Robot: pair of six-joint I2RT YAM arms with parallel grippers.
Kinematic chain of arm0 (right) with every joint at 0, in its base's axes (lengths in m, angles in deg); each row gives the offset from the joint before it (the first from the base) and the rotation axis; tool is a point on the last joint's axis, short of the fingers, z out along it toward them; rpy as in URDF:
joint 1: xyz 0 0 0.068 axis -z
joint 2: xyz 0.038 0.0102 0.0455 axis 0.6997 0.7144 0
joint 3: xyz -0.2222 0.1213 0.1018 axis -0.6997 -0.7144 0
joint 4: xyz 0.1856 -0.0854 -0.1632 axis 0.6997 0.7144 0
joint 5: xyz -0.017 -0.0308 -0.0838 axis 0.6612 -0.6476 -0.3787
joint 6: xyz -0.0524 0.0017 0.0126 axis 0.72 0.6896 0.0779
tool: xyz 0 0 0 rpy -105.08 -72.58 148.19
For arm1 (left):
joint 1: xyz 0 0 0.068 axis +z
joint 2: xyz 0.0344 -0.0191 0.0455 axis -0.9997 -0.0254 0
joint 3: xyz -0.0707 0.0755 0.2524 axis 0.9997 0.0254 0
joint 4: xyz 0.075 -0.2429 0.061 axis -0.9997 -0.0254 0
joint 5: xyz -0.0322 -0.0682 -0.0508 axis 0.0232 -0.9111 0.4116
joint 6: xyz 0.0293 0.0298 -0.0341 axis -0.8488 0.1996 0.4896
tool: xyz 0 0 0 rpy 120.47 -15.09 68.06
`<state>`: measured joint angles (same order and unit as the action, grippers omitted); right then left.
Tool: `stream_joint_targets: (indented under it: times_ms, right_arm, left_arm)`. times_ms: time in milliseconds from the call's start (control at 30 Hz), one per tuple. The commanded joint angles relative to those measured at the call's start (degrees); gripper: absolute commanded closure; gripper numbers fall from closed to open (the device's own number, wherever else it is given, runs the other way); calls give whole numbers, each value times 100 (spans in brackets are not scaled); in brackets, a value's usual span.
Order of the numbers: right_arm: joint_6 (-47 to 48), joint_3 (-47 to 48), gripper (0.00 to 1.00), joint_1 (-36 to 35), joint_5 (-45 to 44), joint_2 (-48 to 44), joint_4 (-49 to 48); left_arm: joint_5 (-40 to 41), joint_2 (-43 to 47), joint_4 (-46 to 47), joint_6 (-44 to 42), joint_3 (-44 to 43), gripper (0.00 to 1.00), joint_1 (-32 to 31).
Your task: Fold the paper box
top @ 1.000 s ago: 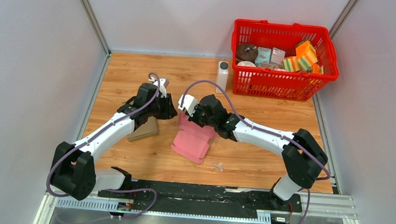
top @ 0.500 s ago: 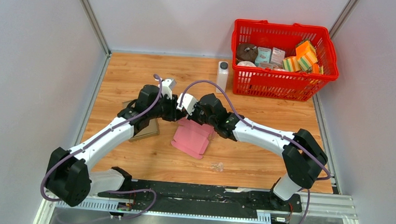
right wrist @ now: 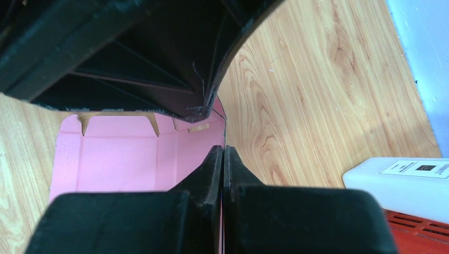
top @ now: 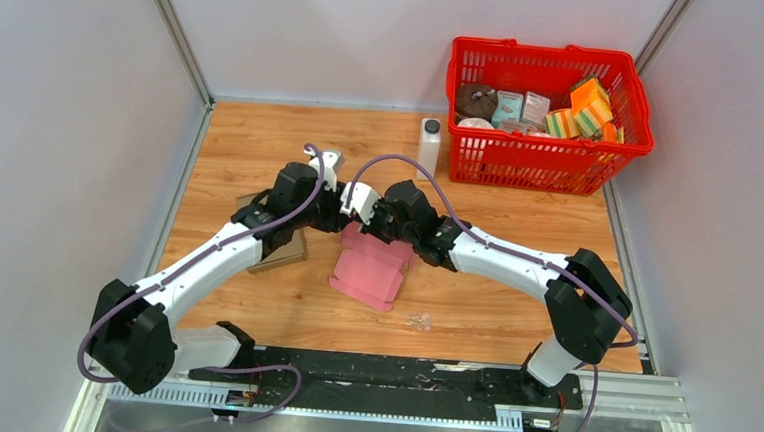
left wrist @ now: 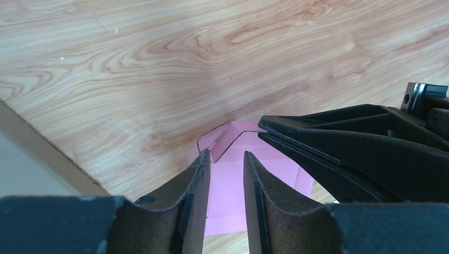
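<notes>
From above, a flat pink paper box (top: 370,267) is seen just beneath the left pincer (top: 338,218) and right pincer (top: 356,222). At the left wrist, narrowly parted jaws are shown over a raised flap (left wrist: 219,140). At the right wrist, jaws are pressed shut at the box's edge. The card is judged light and floppy, best gripped by a flap.

The top external camera looks down from above and behind the arm bases, taking in the whole counter (top: 262,139) out to the far walls. Each wrist camera sits close behind its own fingers, the left end effector (left wrist: 225,159) and right end effector (right wrist: 223,151), aimed obliquely down. All three views share the pink paper box (top: 370,267).
</notes>
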<state>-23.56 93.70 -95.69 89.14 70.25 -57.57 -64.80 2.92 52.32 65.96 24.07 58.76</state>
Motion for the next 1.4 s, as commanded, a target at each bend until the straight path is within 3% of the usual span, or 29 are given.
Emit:
stream_joint_targets:
  times_ms: [0,200,333,533,1000,1033,1067,1133,1167,1233,1267,1333,1367]
  right_arm:
    - [-20,265,100,5,157,15,-89]
    - [-37,291,100,13,174,6,-80]
    - [-63,282,100,13,227,-20,-89]
    - [-81,300,100,13,315,-64,87]
    - [-283,142,99,22,166,-99,-299]
    - [-414,159,91,40,53,-82,-300]
    - [-554,194,66,75,8,-73,-282]
    - [-888,247,55,206,-1,-143,-89]
    - [-1316,195,41,233,-88,-204,77]
    - [-1836,212,29,233,-613,-485,498]
    - [-2596,534,23,242,-721,-564,892]
    - [-3688,1123,22,242,-975,-670,2358]
    - [-4903,1605,19,242,-1055,-714,2764]
  left_arm:
    - [228,274,-169,-127,-271,62,-10]
    - [-17,274,-89,-214,-341,56,-10]
    - [-369,-164,-204,-302,-482,62,-10]
    - [-133,-332,-89,-478,-403,64,-10]
    - [483,-403,-72,-636,-342,94,-186]
    - [518,-377,-46,-636,-315,94,-203]
    - [614,-350,-2,-593,-289,95,-221]
    - [676,-324,16,-531,-289,97,-221]
    - [711,-324,7,-470,-306,99,-221]
    - [711,-324,-19,-295,-324,100,-221]
    - [877,-333,-54,-233,-341,100,-230]
    - [939,-368,-81,4,-376,100,-230]
    - [1009,-394,-168,92,-420,100,-239]
